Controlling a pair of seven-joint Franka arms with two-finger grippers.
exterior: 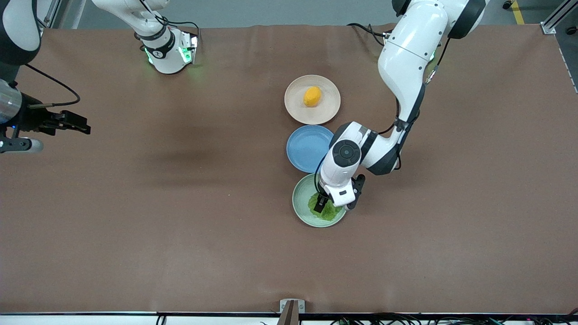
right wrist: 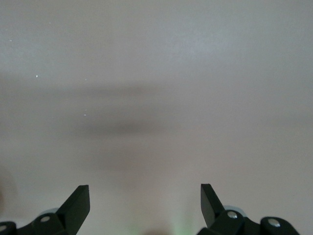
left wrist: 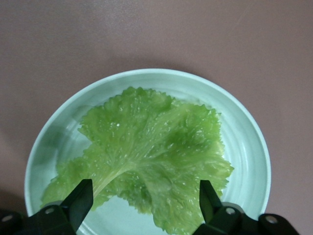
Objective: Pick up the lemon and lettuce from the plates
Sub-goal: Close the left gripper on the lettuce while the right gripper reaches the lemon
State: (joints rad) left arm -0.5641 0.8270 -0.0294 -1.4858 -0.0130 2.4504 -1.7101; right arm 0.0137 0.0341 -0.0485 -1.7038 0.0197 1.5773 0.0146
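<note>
lemon (exterior: 312, 96): on the plate farthest from the front camera (exterior: 298, 110)
lettuce (exterior: 328, 211): on the nearest plate (exterior: 300, 201)
middle plate (exterior: 305, 148): between them

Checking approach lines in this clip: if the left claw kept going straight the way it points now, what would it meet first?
The lettuce. The left claw is open and points down at the leaf lying on the mint green plate, fingers either side of it. How much gap remains is unclear.

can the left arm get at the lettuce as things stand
Probably yes. The left gripper hangs open right over the lettuce on the mint plate, fingers straddling the leaf, nothing between them.
</note>
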